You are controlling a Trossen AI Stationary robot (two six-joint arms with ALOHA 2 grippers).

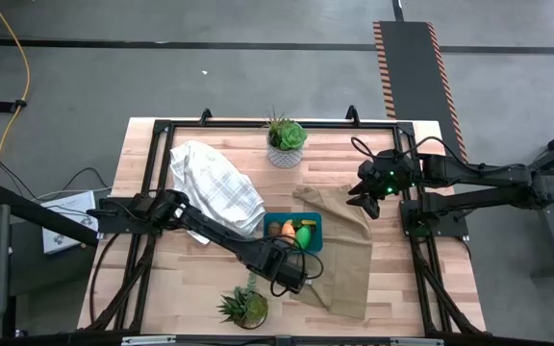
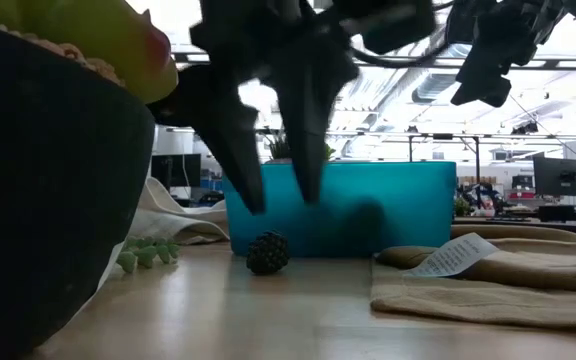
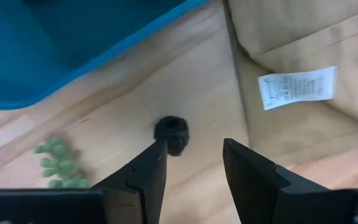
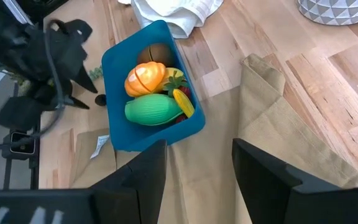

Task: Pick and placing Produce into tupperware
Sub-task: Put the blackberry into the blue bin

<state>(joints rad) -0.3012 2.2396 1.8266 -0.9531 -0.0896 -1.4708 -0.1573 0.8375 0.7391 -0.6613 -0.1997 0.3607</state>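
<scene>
The left gripper (image 3: pixel 194 155) jaws are held apart, empty, just above a small dark berry (image 3: pixel 171 133) on the tabletop (image 3: pixel 204 93), low in the frame's middle beside the blue tupperware (image 3: pixel 55 50). For a good grab, the berry should be centred between them. The right gripper (image 4: pixel 197 163) is parked open over the tan cloth (image 4: pixel 278 143).
</scene>
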